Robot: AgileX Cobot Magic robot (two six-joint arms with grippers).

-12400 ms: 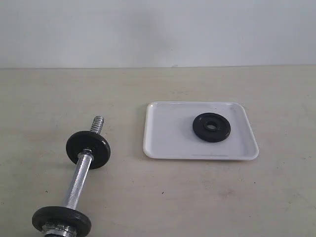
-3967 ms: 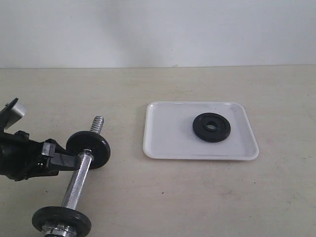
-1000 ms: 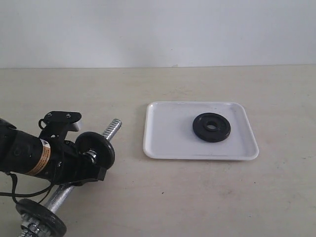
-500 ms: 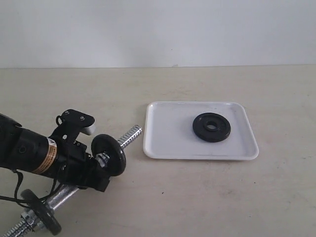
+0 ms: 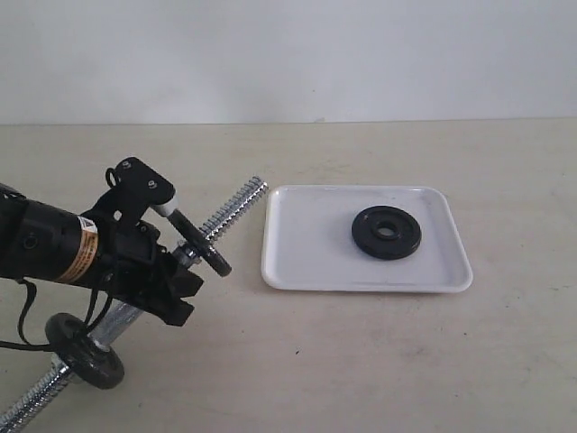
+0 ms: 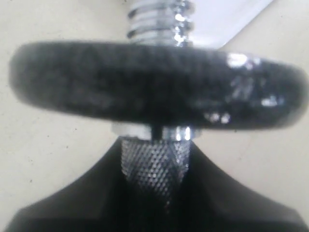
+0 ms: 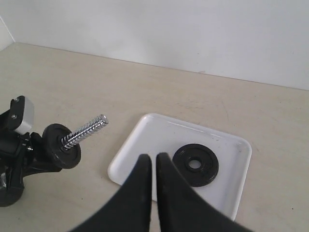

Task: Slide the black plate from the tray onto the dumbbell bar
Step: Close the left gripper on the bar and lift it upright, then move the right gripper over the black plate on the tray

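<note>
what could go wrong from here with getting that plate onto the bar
1. The left gripper holds the dumbbell bar tilted, by its knurled middle alone; with two discs on it, the bar might twist or slip in the grip.
2. The black plate lies flat in the tray; the right gripper, shut now, may push it rather than lift it.
3. The plate's hole could catch on the bar's threads.

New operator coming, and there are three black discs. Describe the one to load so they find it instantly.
Find the white tray on the table. The black plate lies flat inside it, alone; the upper disc and lower disc are both threaded on the chrome dumbbell bar.
</note>
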